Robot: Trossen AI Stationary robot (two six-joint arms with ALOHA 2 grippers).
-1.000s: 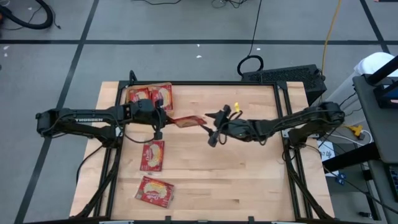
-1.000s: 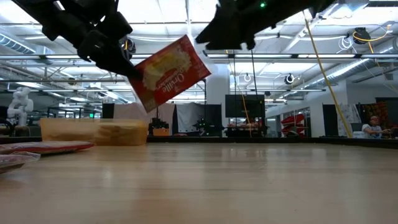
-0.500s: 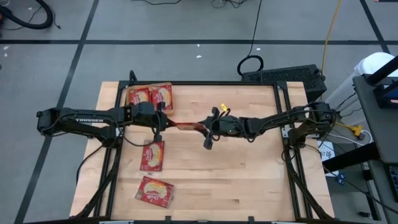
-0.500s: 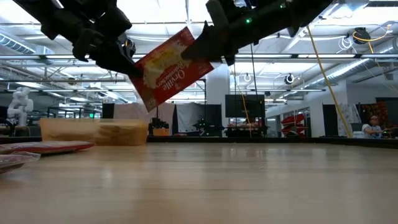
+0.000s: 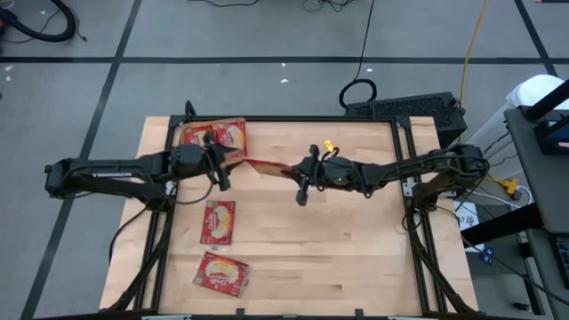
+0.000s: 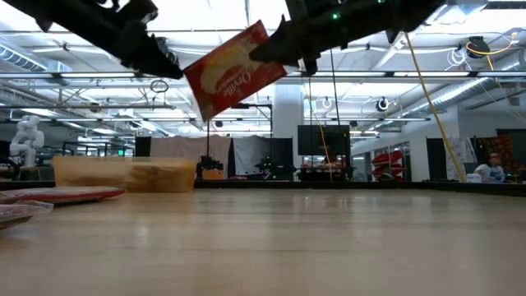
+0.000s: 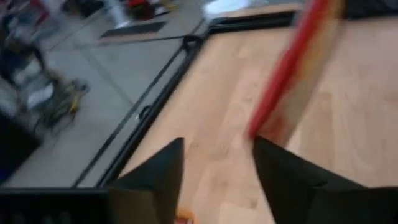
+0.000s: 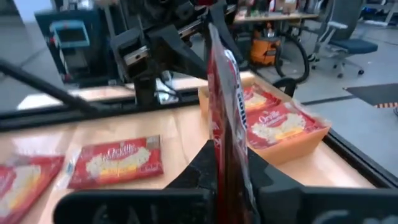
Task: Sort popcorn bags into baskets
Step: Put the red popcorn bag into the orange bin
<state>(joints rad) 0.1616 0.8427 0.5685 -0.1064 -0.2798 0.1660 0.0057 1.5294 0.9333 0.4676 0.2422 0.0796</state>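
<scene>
"Orville" reads in white script on the red popcorn bag held up in the low view, and again on the bag lying flat on the table and on the one in the orange bin in the right wrist view.

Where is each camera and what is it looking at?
High view: above, straight down on the table and both arms.
Low view: at tabletop height, looking across; arms come in above.
Left wrist view: past the left gripper, open.
Right wrist view: past the right gripper, pinching the popcorn bag.
All four show that bag.
</scene>
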